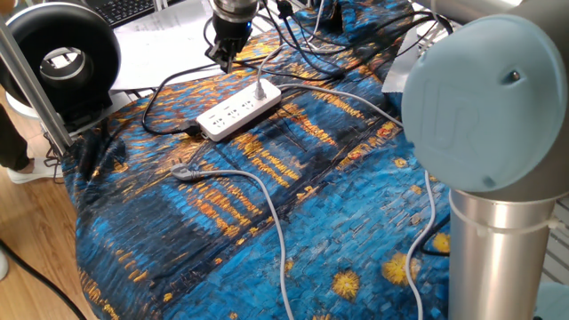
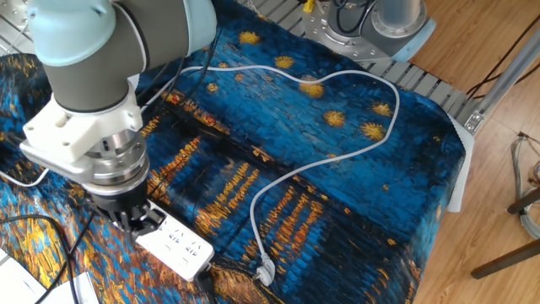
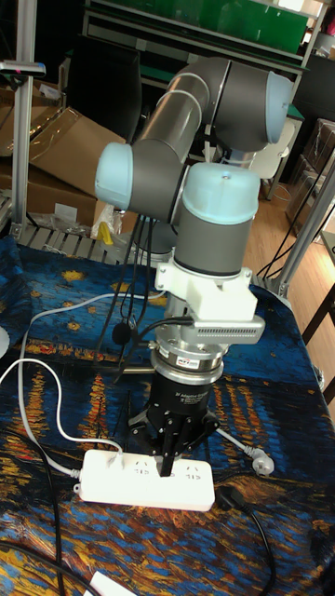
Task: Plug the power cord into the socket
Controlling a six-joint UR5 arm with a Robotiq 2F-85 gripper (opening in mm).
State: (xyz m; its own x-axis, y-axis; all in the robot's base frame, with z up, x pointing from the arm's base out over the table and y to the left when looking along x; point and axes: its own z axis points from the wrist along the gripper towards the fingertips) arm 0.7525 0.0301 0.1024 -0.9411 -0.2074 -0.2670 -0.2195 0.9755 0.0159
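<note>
White socket [image 1: 238,111] w/ black lead, white power cord [image 3: 37,392], blue-orange starry cloth [image 1: 267,204].

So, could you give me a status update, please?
Pincer shut, nothing held, hovering by the socket. Power cord plug appears seated in end outlet. Grey cable lies clear.

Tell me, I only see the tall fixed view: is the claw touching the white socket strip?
Observer: No. In one fixed view the gripper hangs apart from the socket, with cloth showing between them.
Operator: Is the cord plugged in?
Observer: It looks so. The power cord ends in a plug standing upright in the strip's end outlet.
</note>
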